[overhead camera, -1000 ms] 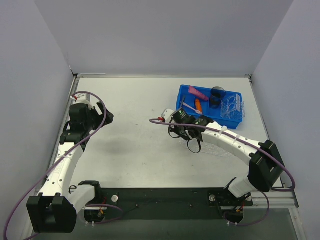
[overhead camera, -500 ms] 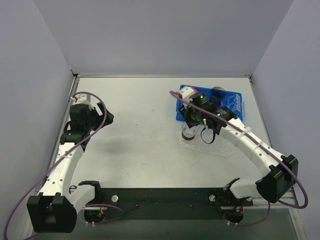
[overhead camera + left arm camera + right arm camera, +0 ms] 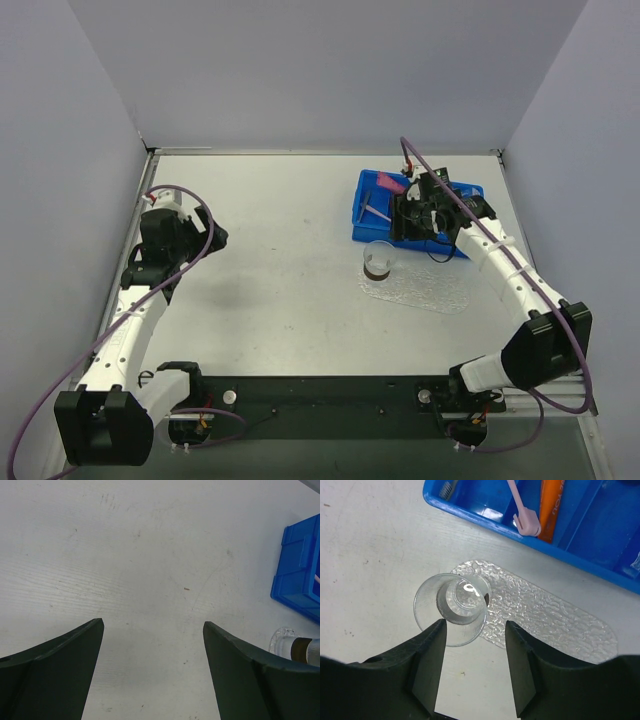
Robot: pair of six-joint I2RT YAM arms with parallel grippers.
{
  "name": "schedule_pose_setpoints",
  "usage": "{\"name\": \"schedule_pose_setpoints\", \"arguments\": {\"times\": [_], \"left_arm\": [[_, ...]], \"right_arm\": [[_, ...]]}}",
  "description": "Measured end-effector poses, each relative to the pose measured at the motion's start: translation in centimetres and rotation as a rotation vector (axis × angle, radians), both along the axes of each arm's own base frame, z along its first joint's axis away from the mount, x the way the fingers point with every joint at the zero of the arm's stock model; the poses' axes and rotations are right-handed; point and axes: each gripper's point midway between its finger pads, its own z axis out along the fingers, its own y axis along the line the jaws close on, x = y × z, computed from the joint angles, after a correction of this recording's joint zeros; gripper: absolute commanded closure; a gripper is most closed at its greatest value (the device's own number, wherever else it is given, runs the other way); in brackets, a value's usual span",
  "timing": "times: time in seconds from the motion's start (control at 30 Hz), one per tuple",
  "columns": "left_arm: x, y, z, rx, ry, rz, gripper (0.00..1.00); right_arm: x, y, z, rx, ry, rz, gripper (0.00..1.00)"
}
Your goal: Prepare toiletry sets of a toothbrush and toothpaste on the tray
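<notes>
- Right end effector (image 3: 475, 630), spread and empty, faces the thin pale-lilac plastic toothbrush (image 3: 521, 507), which lies lengthwise ahead in the blue plastic bin (image 3: 485, 522).
- Left end effector (image 3: 152, 625), spread wide, sits well apart.

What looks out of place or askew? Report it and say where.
The clear cup stands upright at the end of the tray, its rim overhanging the tray's edge; whether its base sits fully on the tray is unclear. Nothing looks spilled or damaged; the toothbrush and orange tube lie in the blue bin.
</notes>
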Motion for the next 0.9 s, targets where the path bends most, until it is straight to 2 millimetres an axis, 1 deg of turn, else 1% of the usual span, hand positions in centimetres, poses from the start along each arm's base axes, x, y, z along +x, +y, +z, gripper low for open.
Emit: {"name": "schedule_pose_setpoints", "arguments": {"times": [0.17,0.2,0.33,0.47,0.57,0.73,0.9], "left_arm": [[-0.2,0.0,-0.5,-0.002,0.012,0.001,0.09],[-0.2,0.0,-0.6,-0.002,0.014,0.001,0.09],[-0.2,0.0,-0.6,-0.003,0.015,0.002,0.09],[-0.2,0.0,-0.6,-0.004,0.015,0.003,0.09],[-0.3,0.0,-0.7,-0.004,0.015,0.003,0.09],[-0.3,0.0,-0.6,-0.004,0.015,0.003,0.09],[-0.3,0.0,-0.6,-0.004,0.015,0.003,0.09]], "right_arm": [[-0.9,0.0,-1.6,0.014,0.066,-0.015,0.54],[-1.0,0.1,-2.0,0.015,0.079,-0.016,0.57],[-1.2,0.2,-3.8,0.008,0.137,-0.021,0.60],[-1.5,0.1,-5.2,-0.006,0.176,-0.021,0.64],[-1.7,0.1,-5.8,-0.010,0.187,-0.022,0.65],[-1.8,0.1,-6.4,-0.014,0.200,-0.021,0.69],[-1.8,0.4,-7.2,-0.021,0.217,-0.013,0.78]]}}
